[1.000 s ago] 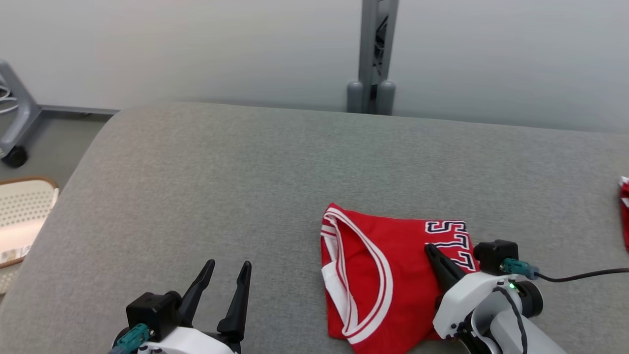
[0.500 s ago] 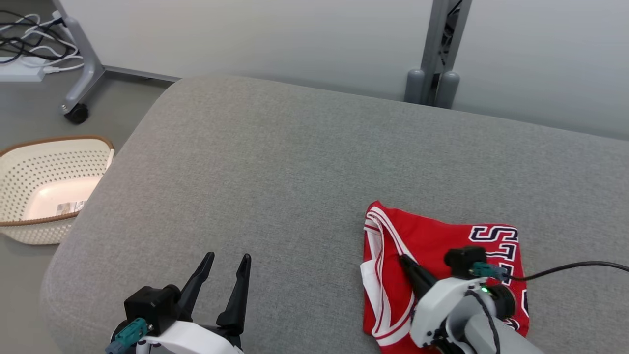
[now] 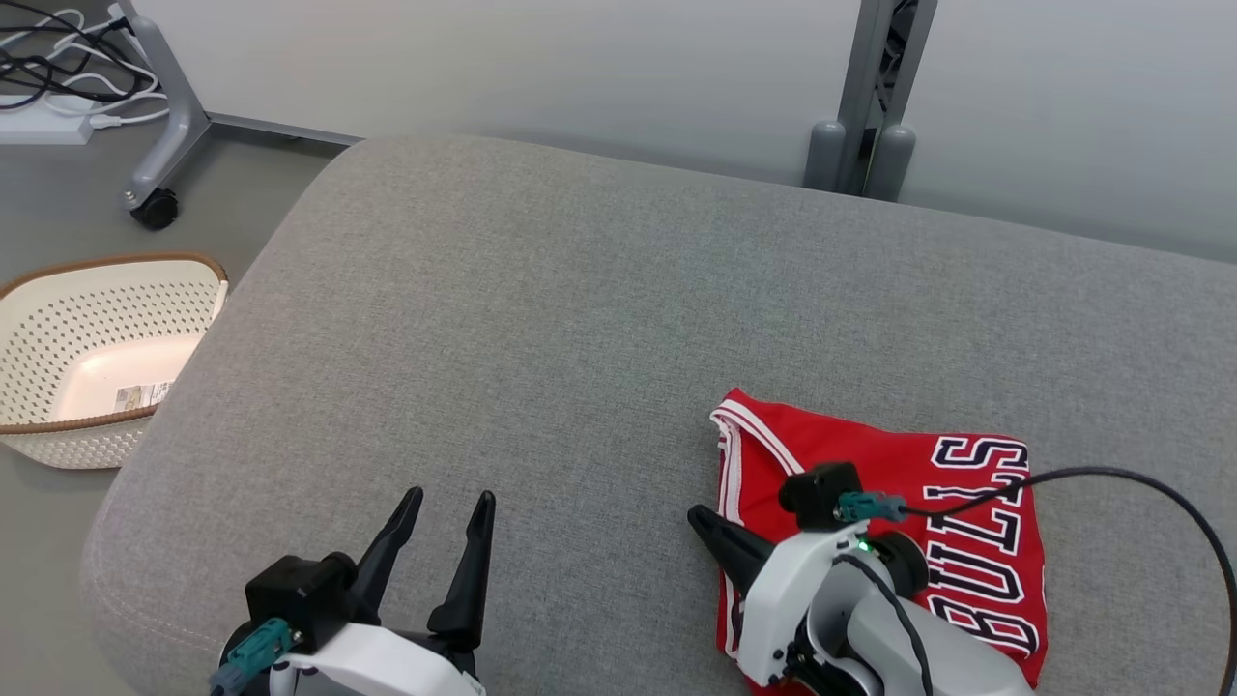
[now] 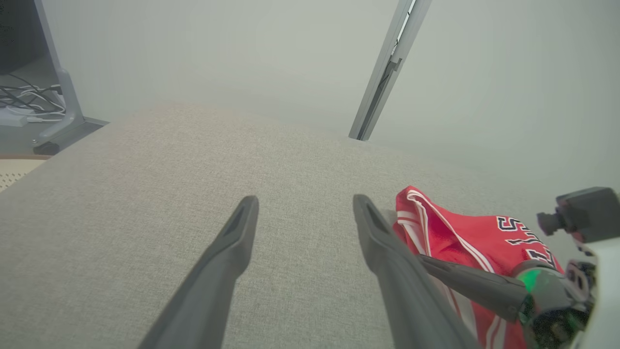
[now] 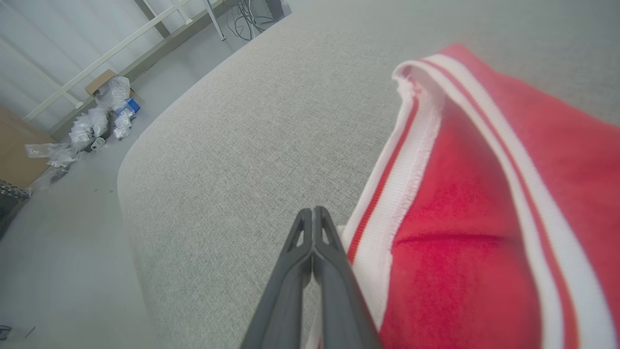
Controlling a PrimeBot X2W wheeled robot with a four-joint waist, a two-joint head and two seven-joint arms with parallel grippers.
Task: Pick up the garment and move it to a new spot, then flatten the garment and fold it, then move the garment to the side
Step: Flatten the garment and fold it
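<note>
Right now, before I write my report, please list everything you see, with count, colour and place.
cushion: one, grey, under the jersey.
jersey: one, red with white trim, folded on the cushion, right.
basket: one, white, brown rim, on the floor, left.
post: one, grey, against the back wall.
stand leg: one, grey, on the floor, far left.
cables: several, black and white, beside that leg.
left gripper: one, dark, open, over bare cushion.
right gripper: one, dark, shut, at the jersey's left edge.

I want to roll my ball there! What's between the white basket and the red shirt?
Just bare grey cushion. Nothing lies on it between the basket and the shirt, as the head view shows.
</note>
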